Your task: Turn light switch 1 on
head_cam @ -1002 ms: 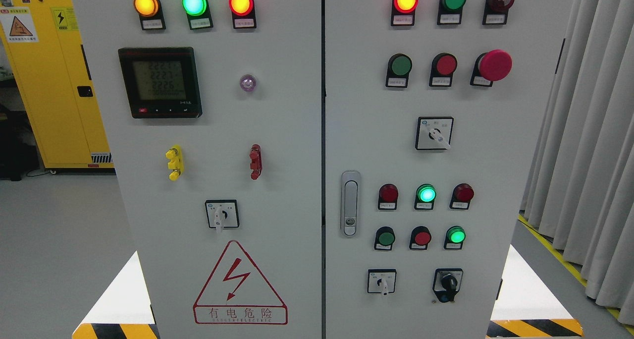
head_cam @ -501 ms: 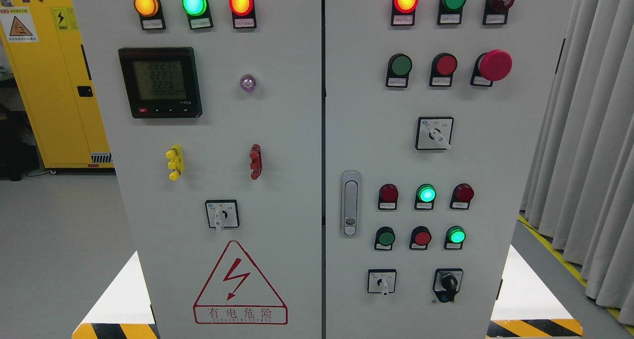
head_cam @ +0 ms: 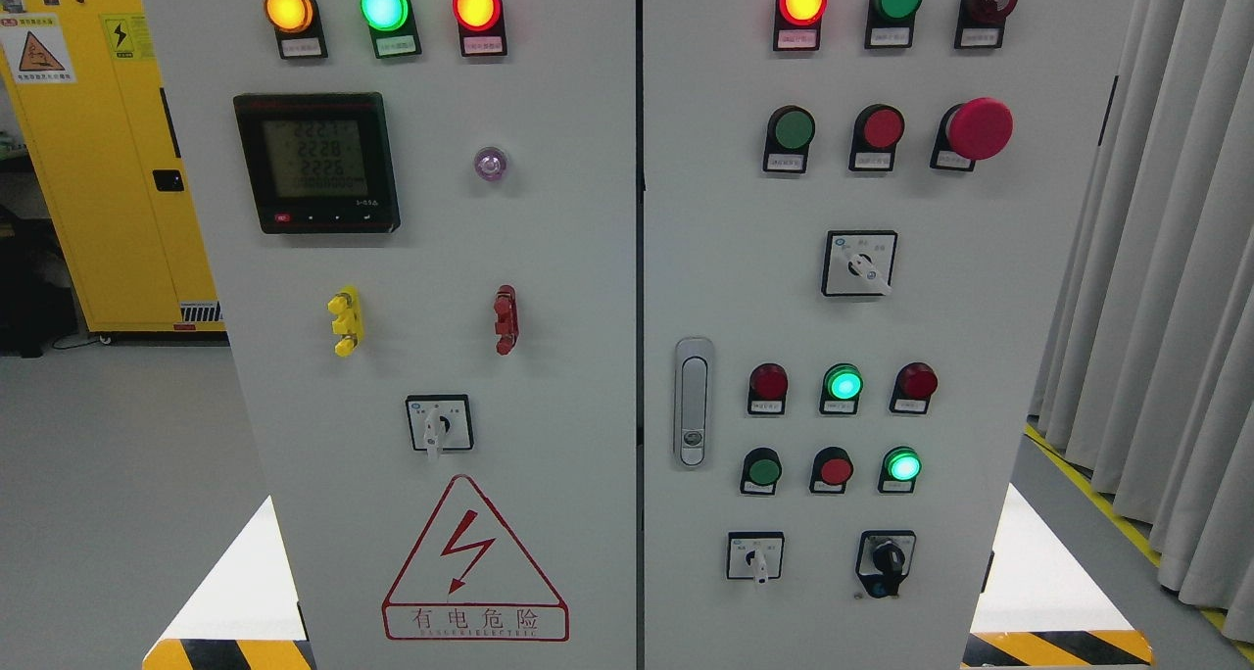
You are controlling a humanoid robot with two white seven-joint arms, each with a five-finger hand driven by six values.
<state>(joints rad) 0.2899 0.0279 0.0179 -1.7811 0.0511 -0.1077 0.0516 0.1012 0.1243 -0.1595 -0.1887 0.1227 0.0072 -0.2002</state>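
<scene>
Neither robot hand is in view, so their state cannot be told.

Left door: amber, green and red indicator lamps [head_cam: 384, 7] lit; digital meter [head_cam: 316, 163] active; rotary selector [head_cam: 439, 423] pointing down.

Right door: door handle [head_cam: 693, 402]; unlit green pushbutton [head_cam: 760, 470], red pushbutton [head_cam: 834, 470] and lit green pushbutton [head_cam: 901, 466] in one row; selector switch [head_cam: 755, 556] below.

The labels are too small to read, so light switch 1 cannot be identified. Judged progress: not started. The reach and the actuation remain.
</scene>
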